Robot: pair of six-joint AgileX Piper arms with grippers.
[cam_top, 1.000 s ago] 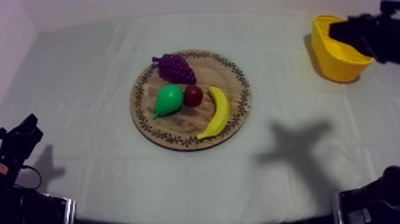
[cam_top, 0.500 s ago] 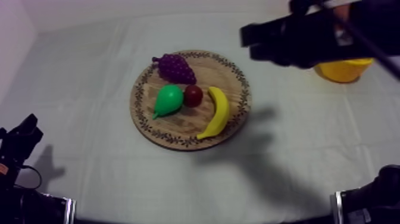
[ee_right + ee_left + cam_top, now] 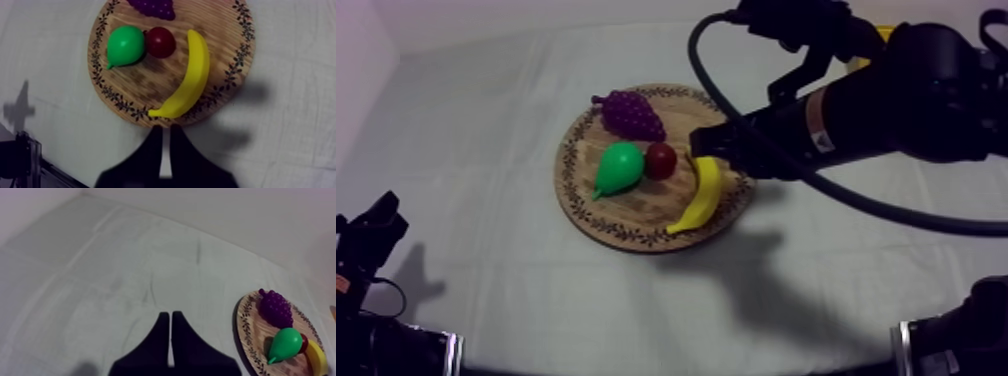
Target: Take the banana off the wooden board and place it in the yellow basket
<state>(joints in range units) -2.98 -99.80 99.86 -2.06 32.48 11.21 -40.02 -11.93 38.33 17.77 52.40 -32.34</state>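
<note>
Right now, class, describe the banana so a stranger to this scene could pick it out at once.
Find the round wooden board in the middle of the table. The banana lies near its rim, beside the small red fruit. It alone is long, curved and yellow; the pear is green, the grapes purple.

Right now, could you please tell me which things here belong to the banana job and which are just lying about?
Job: banana, wooden board, yellow basket (partly hidden), right claw.
Lying about: grapes, pear, small red fruit, left claw.
</note>
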